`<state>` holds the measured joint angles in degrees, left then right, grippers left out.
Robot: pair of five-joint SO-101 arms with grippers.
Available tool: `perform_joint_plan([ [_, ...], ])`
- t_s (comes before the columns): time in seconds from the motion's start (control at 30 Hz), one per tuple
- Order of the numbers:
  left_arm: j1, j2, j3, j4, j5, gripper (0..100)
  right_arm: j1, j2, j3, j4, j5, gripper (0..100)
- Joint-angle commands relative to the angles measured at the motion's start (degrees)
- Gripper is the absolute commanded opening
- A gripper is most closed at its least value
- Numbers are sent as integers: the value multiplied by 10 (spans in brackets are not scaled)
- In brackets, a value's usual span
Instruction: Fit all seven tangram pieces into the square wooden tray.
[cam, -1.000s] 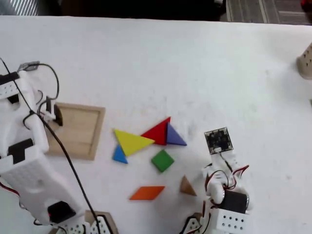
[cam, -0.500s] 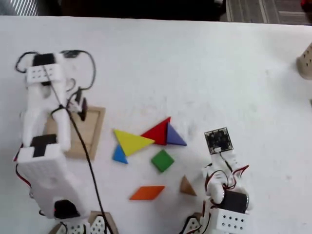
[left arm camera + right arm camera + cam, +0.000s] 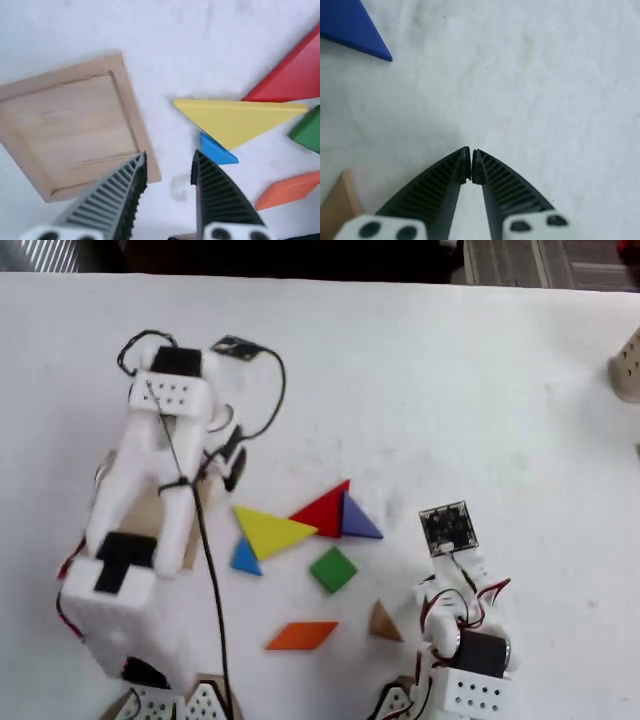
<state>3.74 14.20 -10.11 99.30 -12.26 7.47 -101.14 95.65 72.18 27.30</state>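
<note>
The left tool (image 3: 167, 160) is held above the table (image 3: 450, 370) with its jaws released and nothing between them. Bare table is seen in the gap. The tip of one finger (image 3: 131, 175) is placed over the near rim of the wooden tray (image 3: 65, 125), close to one corner. The tray lies flat with no piece in it, on the side of the tool away from the other arm.

Just ahead of the other fingertip the small blue triangle (image 3: 216, 150) is found, with the yellow triangle (image 3: 235, 120) touching it beyond. Farther out on that same side the red triangle (image 3: 295, 77), the green square (image 3: 307, 130) and the orange parallelogram (image 3: 287, 190) are seen. All of them lie on the table and outside the tray.

The right tool (image 3: 471, 152) is clenched on nothing, its tips all but touching, and it is held low over bare table. The dark blue triangle (image 3: 350, 25) lies well ahead of its tips and off to one side. The tan triangle (image 3: 337, 207) lies on that same side, close beside the base of one finger, and whether it touches cannot be told.
</note>
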Motion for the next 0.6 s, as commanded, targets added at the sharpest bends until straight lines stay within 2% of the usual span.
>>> perform_joint_plan([
  [0.0, 45, -139, 84, -44, 9, 154, 7, -7, -10, 2, 6, 19],
  [0.13, 78, -212, 190, -123, 9, 155, 7, -7, -10, 2, 6, 19],
  [0.27, 109, -221, 244, -185, 9, 157, 7, -7, -10, 2, 6, 19],
  [0.43, 194, -221, 292, -271, 11, 157, 7, -7, -10, 2, 6, 18],
  [0.57, 256, -221, 309, -347, 96, 158, 7, -7, -10, 2, 6, 18],
])
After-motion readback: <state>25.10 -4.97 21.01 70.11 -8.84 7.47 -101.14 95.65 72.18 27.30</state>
